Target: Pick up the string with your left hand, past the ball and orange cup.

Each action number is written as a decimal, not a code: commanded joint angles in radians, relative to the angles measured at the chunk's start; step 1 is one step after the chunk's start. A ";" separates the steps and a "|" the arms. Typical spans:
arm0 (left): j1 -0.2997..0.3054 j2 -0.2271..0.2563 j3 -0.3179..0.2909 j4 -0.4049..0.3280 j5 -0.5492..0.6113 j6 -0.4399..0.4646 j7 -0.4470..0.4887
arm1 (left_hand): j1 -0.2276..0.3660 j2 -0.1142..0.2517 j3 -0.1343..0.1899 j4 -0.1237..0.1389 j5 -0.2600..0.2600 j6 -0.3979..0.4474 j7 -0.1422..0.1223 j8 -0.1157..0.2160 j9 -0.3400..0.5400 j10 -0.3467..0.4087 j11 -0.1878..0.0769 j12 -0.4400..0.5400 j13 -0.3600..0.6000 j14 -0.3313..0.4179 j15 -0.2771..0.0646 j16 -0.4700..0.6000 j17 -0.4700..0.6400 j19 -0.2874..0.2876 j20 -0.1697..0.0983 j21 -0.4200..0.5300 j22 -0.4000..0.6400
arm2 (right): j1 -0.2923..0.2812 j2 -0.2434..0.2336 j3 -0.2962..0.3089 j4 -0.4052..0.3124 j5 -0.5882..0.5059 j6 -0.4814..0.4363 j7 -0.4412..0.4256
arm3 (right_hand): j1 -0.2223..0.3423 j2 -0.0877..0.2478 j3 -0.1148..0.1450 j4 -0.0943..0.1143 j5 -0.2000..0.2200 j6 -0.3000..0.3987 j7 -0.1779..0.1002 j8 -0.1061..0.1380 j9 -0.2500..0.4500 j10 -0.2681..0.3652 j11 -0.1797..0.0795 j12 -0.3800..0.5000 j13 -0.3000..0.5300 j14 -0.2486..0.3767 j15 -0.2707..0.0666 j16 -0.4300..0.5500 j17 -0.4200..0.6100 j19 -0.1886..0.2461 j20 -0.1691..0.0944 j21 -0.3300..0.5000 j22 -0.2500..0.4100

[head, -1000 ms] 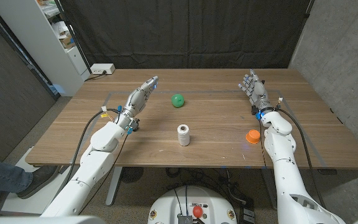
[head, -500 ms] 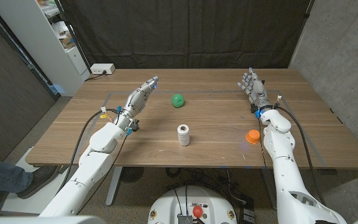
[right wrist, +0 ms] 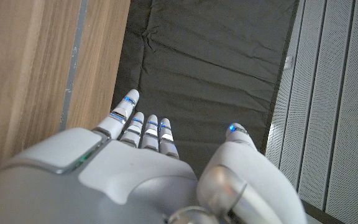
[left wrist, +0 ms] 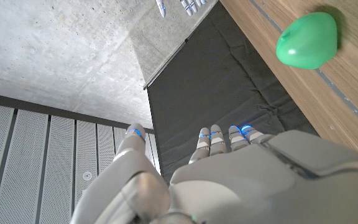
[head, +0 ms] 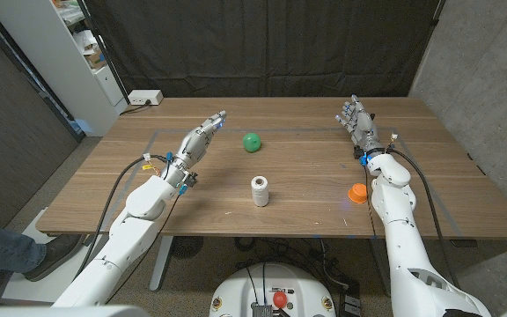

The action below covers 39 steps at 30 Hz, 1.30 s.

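String (head: pixel 260 190) is standing upright as a white spool at the frame's lower middle, sitting right of and below the left hand (head: pixel 200 136), whose straight fingers are holding nothing and pointing toward the back curtain; the cup (head: pixel 357 192) is lying beside the right arm.

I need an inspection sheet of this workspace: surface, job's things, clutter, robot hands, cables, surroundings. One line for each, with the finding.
Surface: wooden table, with a faint rectangle outline marked on it.
Job's things: white spool of string upright near the front middle; green ball behind it; orange cup at the right, beside the right forearm.
Clutter: nothing seen.
Robot hands: left robot hand held out with fingers straight, left of the ball, holding nothing; right robot hand fingers apart, holding nothing.
Cables: black cables along both forearms.
Surroundings: black curtain behind, white shelf at left, power strip on the table's back left corner.
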 commanded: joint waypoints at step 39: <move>0.119 0.120 0.033 -0.143 0.139 -0.054 0.159 | 0.073 -0.006 0.014 -0.022 0.006 -0.020 0.007 0.005 0.005 -0.017 0.009 0.000 0.005 -0.005 0.019 0.002 0.007 -0.008 0.022 0.000 0.004 | -0.038 0.005 -0.008 -0.048 -0.009 -0.009 0.003 | 0.009 0.004 -0.003 -0.004 0.009 0.012 0.002 -0.001 0.006 0.007 0.003 0.002 0.006 0.006 0.006 -0.001 -0.003 0.013 -0.001 -0.016 0.003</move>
